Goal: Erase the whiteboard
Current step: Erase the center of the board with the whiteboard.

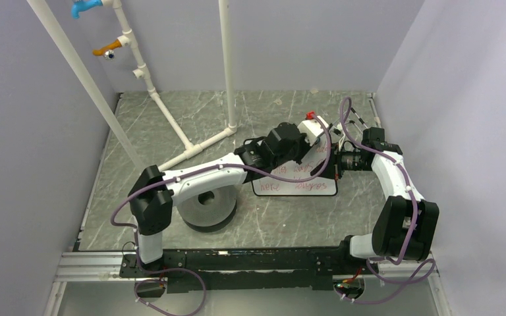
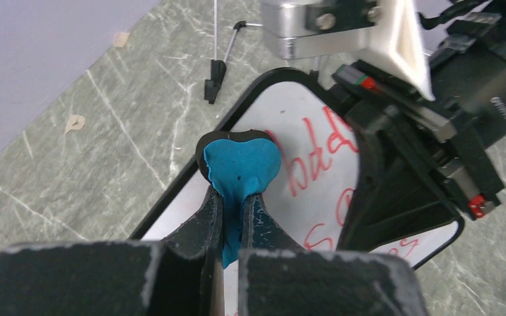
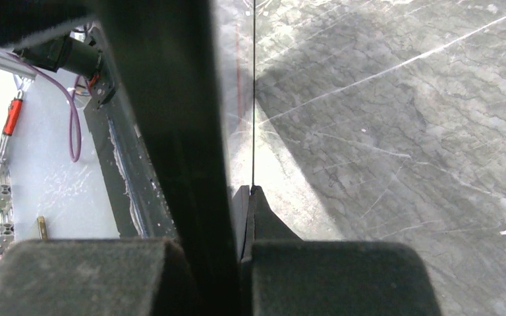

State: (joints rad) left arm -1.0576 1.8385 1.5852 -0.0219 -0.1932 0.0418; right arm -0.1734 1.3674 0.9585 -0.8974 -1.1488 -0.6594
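Observation:
The whiteboard (image 1: 296,185) sits at mid-table with red handwriting on it. My left gripper (image 1: 305,157) hangs over its upper part, shut on the small blue-and-black eraser (image 2: 240,161). In the left wrist view the eraser's blue face is at the board's (image 2: 316,164) top left corner, beside the red letters, with my left gripper (image 2: 232,207) in front of it. My right gripper (image 1: 333,164) is shut on the board's right edge. In the right wrist view my right gripper (image 3: 246,197) pinches the board, seen edge-on as a thin black line (image 3: 253,99). The right gripper's black body (image 2: 402,178) covers part of the writing.
A grey disc (image 1: 207,209) lies under the left arm's forearm. White pipes (image 1: 191,141) run across the table's back left. A black clip with thin metal rods (image 2: 215,74) lies beyond the board. A metal rail (image 1: 237,260) borders the near edge.

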